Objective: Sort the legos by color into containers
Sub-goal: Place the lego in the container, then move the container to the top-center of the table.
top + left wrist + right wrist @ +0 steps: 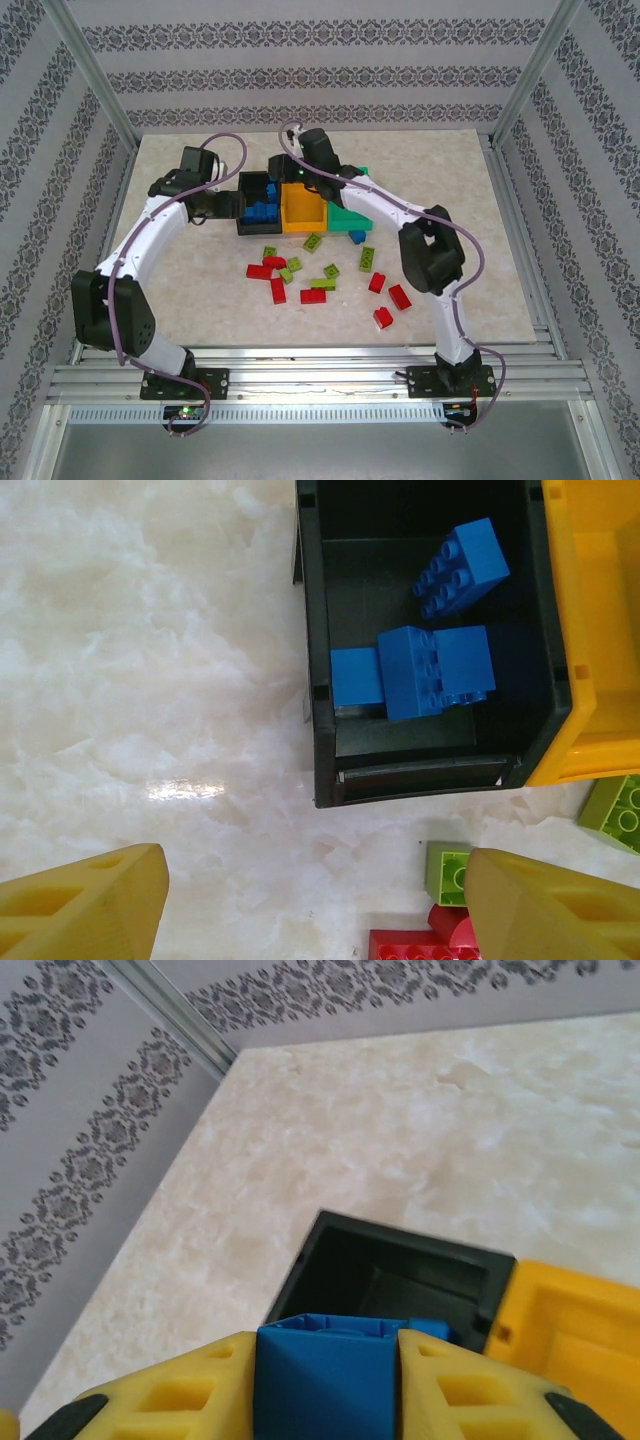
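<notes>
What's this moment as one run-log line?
right fingers: shut on blue brick near black bin | left fingers: open, empty | black bin: blue bricks inside | table: red bricks, green bricks loose

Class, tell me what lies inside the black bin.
Inside the black bin lie blue bricks: one sits apart, and the others overlap in a cluster. The bin floor beneath that cluster is covered, so anything under it cannot be seen.

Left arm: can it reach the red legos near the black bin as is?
Probably yes. Left gripper is open and empty above bare table, red legos just beside one finger; nothing lies on them.
</notes>
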